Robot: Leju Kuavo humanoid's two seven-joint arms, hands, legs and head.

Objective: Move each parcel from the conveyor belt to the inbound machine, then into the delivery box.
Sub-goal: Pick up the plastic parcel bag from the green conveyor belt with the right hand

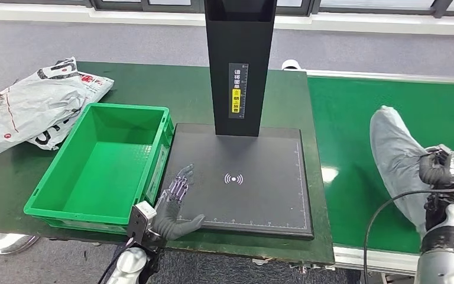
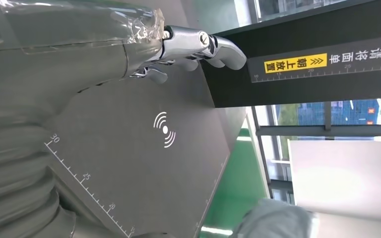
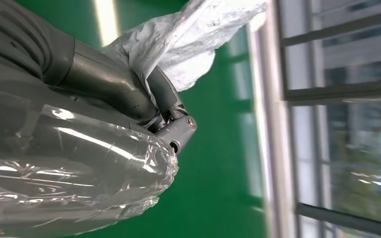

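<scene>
1. Nearest the head camera: left hand (image 1: pixel 174 204) low at the front left corner of the inbound machine's dark scan plate (image 1: pixel 272 195), fingers spread, grasping nothing; in the left wrist view the same hand (image 2: pixel 188 49) stretched over the plate with its fingertips towards the black column (image 2: pixel 297 69).
2. Grey parcel (image 1: pixel 399 160) above the green conveyor belt (image 1: pixel 354 124), well right of the plate, held lengthwise.
3. Right hand (image 1: pixel 440 168) clamped on the parcel's near end; in the right wrist view, fingers (image 3: pixel 171 104) closed round crumpled grey film of the parcel (image 3: pixel 188 44), green belt beneath.
4. Black column (image 1: pixel 239 65) upright at the back of the plate, yellow label on its face.
5. Green delivery box (image 1: pixel 103 163) just left of the plate, touching or almost touching its edge.
6. White mailer bags (image 1: pixel 35 106) heaped behind the box, on the dark green table (image 1: pixel 153 83).
</scene>
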